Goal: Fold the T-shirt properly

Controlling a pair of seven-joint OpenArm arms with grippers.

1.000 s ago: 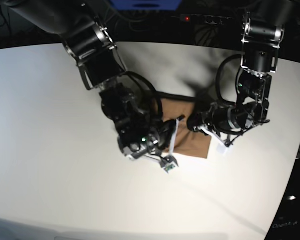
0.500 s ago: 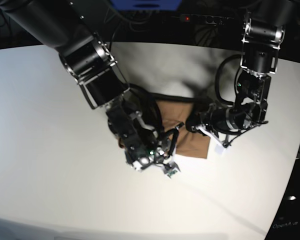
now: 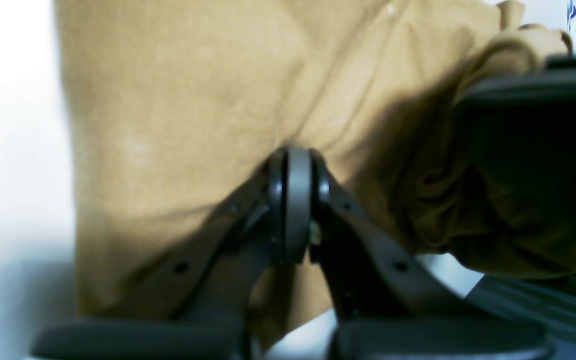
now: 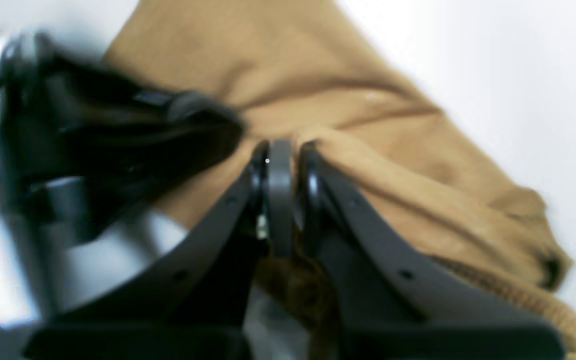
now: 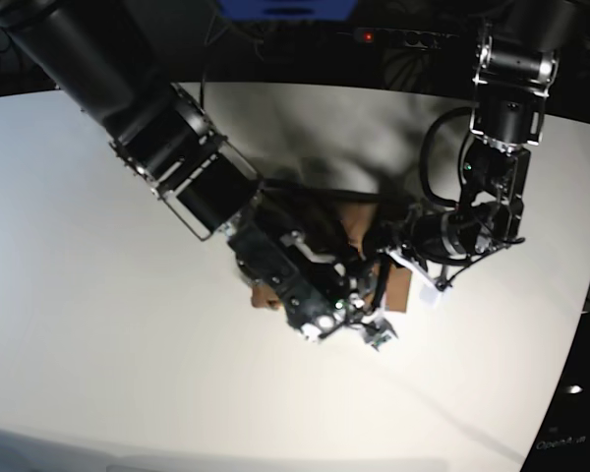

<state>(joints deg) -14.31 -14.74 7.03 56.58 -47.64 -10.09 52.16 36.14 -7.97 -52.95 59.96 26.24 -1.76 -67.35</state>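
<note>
T-shirt (image 5: 401, 285) under two arms, both claws (image 3: 290, 165) (image 4: 280, 160) pinching cloth

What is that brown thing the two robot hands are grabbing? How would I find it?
Look at the big white table and find where the two black robot arms meet near its middle. Squeezed between the left hand and the right hand lies the T-shirt. It is the only soft, tan-brown cloth; everything around it is black or white.

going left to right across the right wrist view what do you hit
other arm's gripper → right gripper, shut on cloth → bunched T-shirt → bare white table
</note>
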